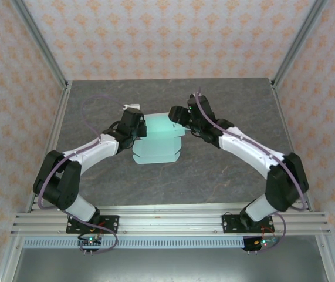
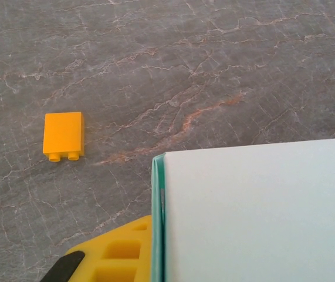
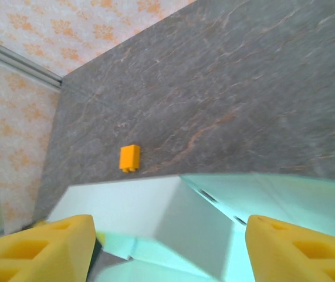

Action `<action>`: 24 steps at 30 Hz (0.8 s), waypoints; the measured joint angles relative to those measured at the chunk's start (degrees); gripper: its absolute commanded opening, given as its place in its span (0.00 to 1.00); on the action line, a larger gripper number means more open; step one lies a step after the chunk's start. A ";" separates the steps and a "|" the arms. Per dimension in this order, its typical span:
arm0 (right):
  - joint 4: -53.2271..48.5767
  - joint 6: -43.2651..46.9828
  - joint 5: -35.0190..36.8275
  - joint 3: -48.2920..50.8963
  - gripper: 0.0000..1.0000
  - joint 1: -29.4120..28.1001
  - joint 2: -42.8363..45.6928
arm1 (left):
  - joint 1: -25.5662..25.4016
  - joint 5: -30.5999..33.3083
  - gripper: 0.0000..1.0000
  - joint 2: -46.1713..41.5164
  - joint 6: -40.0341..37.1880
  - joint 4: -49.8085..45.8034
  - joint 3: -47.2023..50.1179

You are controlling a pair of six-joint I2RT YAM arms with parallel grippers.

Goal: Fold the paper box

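Observation:
The paper box (image 1: 158, 140) is pale mint card, partly folded, lying in the middle of the table between both arms. My left gripper (image 1: 140, 127) is at its left side, shut on an upright doubled wall of the paper box (image 2: 158, 223). One yellow finger (image 2: 117, 254) presses against that wall from the left, and the other finger is hidden behind the pale panel (image 2: 255, 211). My right gripper (image 3: 167, 252) hovers over the box's far right part (image 1: 178, 115), open, with its yellow fingers (image 3: 38, 247) wide apart. A raised white panel (image 3: 155, 205) and mint flaps lie between and below them.
A small orange brick (image 2: 63, 136) lies on the grey marbled table, just beyond the box's left side, and it is also in the right wrist view (image 3: 129, 158). Metal frame posts and patterned walls bound the table (image 1: 232, 170) at the back and sides.

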State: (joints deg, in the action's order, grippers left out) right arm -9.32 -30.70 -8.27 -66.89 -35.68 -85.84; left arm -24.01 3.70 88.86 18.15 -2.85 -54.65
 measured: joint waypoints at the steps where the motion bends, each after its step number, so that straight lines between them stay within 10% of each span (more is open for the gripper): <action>1: -0.48 0.46 0.50 1.07 0.71 0.00 1.36 | 0.00 -0.02 0.01 0.00 0.00 0.00 0.00; 24: 9.49 -2.58 -4.50 10.19 0.80 -0.52 -5.01 | -0.02 -0.26 0.01 -2.25 0.02 -0.39 0.00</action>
State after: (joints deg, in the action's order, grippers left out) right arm 0.16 -33.28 -12.78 -56.71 -36.21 -90.85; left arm -24.03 3.44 86.61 18.17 -3.25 -54.65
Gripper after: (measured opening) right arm 0.812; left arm 0.105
